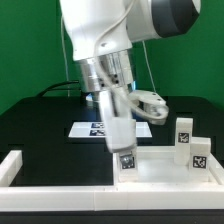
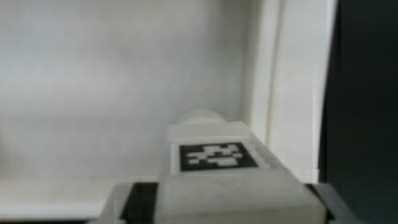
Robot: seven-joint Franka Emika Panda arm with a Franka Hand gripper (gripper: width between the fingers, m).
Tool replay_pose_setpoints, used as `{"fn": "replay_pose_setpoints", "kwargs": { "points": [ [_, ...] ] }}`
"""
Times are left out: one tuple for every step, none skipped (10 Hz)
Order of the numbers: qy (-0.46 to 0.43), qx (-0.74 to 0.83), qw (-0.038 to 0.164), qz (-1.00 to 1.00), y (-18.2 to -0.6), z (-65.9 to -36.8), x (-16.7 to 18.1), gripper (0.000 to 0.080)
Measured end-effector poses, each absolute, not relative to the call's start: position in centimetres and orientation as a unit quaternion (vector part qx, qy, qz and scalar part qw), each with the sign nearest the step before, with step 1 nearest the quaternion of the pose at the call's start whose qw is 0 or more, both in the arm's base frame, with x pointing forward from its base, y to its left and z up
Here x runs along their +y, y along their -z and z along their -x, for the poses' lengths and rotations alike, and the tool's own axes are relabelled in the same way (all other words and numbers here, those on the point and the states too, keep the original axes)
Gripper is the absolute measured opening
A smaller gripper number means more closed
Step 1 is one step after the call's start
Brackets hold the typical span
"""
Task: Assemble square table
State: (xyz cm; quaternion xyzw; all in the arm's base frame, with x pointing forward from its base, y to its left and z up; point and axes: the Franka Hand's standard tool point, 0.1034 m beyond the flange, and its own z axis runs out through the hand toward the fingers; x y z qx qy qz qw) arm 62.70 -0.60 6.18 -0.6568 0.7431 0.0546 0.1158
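Note:
The white square tabletop slab (image 1: 160,165) lies on the black table, hollow side up, with a raised rim. My gripper (image 1: 124,150) is shut on a small white tagged leg (image 1: 126,164) and holds it upright at the slab's near corner on the exterior view's left. In the wrist view the leg (image 2: 217,150) fills the space between my dark fingers (image 2: 139,200), above the slab's inside floor (image 2: 107,90) and beside its rim (image 2: 267,70). Two more tagged legs stand upright at the slab's far side on the exterior view's right, one (image 1: 183,131) behind the other (image 1: 200,152).
The marker board (image 1: 105,129) lies flat behind my arm. A long low white rail (image 1: 90,193) runs along the front, with a short rail (image 1: 10,167) at the exterior view's left. A green wall stands behind.

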Motion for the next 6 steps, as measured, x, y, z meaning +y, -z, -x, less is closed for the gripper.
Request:
{"fn": "replay_pose_setpoints", "kwargs": {
  "points": [
    [-0.059,0.764,0.119,0.631,-6.16,-62.73,-0.52,0.0288],
    [-0.062,0.784,0.117,0.607,-6.16,-62.77,-0.31,0.0288],
    [-0.067,0.81,0.114,0.571,-6.16,-62.78,-0.19,0.0288],
    [-0.07,0.827,0.112,0.546,-6.17,-62.8,-0.2,0.0288],
    [-0.071,0.831,0.112,0.541,-6.17,-62.82,-0.16,0.0288],
    [-0.071,0.831,0.111,0.54,-6.16,-62.81,-0.15,0.0366]
  ]
}}
